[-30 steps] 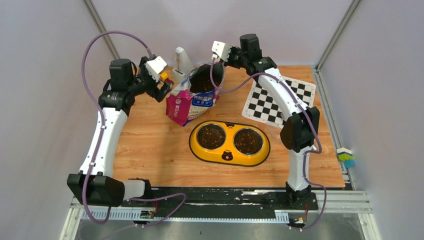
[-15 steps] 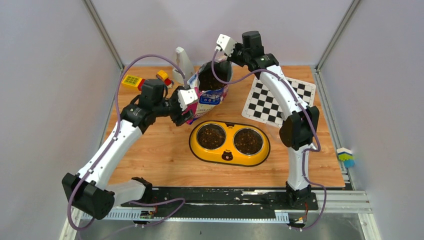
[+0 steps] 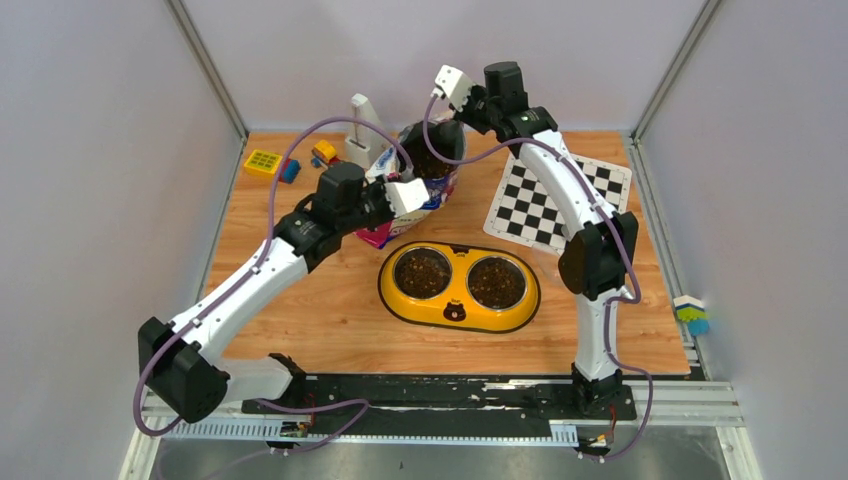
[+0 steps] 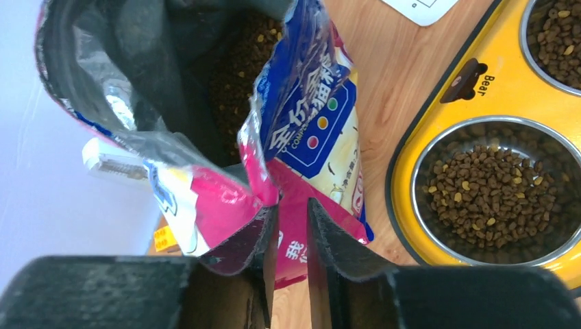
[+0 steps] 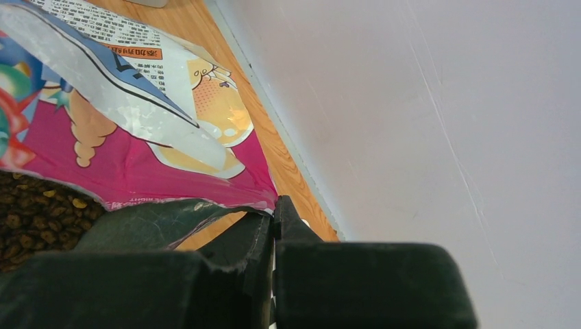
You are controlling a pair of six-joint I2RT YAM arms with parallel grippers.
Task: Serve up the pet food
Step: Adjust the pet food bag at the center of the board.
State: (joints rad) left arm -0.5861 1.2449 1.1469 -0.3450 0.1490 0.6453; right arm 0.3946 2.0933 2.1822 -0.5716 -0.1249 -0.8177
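Observation:
The glossy pink and blue pet food bag (image 3: 400, 172) stands upright and open at the back of the table, with dark kibble (image 3: 437, 158) showing inside. My right gripper (image 3: 471, 110) is shut on its top rim (image 5: 199, 204). My left gripper (image 3: 412, 198) is at the bag's top rim, on the near side. Its fingers (image 4: 291, 205) stand a narrow gap apart at a pink fold of the bag (image 4: 226, 205). Both steel bowls of the yellow feeder (image 3: 392, 293) hold kibble (image 4: 490, 195).
A checkerboard sheet (image 3: 560, 200) lies at the back right. A white upright object (image 3: 362, 128) and small toy blocks (image 3: 262, 161) sit at the back left. The feeder lies just in front of the bag. Grey walls close in on both sides.
My left arm swung right from the back left corner to the bag's near side, and its jaws narrowed from wide open. The bag now stands more upright, held by the right gripper.

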